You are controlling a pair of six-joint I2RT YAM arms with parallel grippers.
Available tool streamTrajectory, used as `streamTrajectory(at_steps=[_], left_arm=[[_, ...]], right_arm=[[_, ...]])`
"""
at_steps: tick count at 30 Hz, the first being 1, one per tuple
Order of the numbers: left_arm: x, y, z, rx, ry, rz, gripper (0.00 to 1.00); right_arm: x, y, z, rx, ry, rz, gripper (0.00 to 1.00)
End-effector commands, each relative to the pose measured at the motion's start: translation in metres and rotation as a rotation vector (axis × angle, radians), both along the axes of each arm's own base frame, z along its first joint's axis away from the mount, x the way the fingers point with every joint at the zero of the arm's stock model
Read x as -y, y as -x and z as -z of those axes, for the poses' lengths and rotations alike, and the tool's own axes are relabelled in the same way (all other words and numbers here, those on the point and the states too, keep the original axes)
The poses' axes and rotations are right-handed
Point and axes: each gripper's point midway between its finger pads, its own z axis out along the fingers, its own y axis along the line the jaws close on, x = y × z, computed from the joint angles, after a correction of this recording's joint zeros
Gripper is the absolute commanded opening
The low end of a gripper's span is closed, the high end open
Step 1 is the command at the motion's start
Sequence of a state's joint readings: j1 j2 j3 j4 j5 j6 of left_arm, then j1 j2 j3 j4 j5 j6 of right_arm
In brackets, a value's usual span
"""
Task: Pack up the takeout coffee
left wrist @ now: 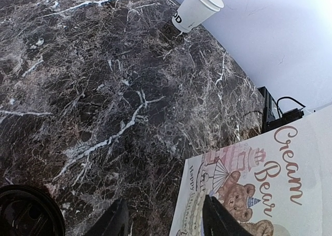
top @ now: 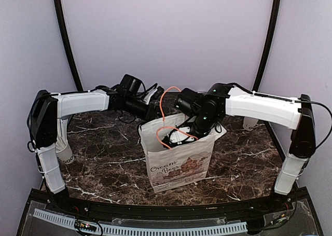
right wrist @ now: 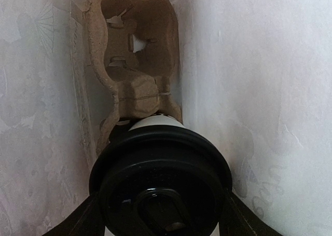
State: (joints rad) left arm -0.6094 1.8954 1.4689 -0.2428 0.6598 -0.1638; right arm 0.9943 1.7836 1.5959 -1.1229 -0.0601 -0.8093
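Takeout coffee point(right wrist: 161, 189) gripped between right jaws, inside paper bag point(top: 179, 166), carrier point(right wrist: 137, 91) beyond

Top camera overlooks table point(top: 104, 163); left wrist beside bag point(top: 179, 161), right wrist inside.

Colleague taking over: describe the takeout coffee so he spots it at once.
Find the printed white paper bag on the table; the right pincer reaches into it. The takeout coffee sits between that pincer's fingers, above a cardboard carrier. Its black lid separates it from the lidless white cup outside the bag.
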Motion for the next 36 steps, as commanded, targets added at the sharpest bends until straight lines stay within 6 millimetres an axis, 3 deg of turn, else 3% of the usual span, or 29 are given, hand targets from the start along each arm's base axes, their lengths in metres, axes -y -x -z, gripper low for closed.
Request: streamTrajectory(at_steps=[1,11,16,18,30,34,36], left_arm=[[-0.011,0.005,-0.024,0.046,0.009,-0.002,0.51],[-0.013,0.005,-0.017,0.035,0.002,-0.004,0.51],[-0.013,0.006,-0.013,0.028,0.003,0.001,0.51],[-0.013,0.007,-0.013,0.027,0.003,0.003,0.51],[-0.012,0.007,-0.013,0.027,0.004,0.005,0.51],[-0.011,0.009,-0.026,0.04,0.029,0.02,0.51],[-0.012,0.013,-0.046,0.078,0.056,0.031,0.51]], right_arm=[[0.005,0.012,0.005,-0.058,0.055,-0.008,0.72],[-0.007,0.015,-0.043,0.004,-0.033,-0.021,0.87],[-0.006,0.019,-0.047,0.012,-0.021,-0.026,0.91],[-0.006,0.02,-0.049,0.015,-0.024,-0.024,0.98],[-0.008,0.018,-0.058,0.044,-0.041,-0.011,0.99],[-0.006,0.016,-0.052,0.057,-0.028,-0.007,0.99],[-0.005,0.015,-0.048,0.063,-0.022,-0.005,0.99]])
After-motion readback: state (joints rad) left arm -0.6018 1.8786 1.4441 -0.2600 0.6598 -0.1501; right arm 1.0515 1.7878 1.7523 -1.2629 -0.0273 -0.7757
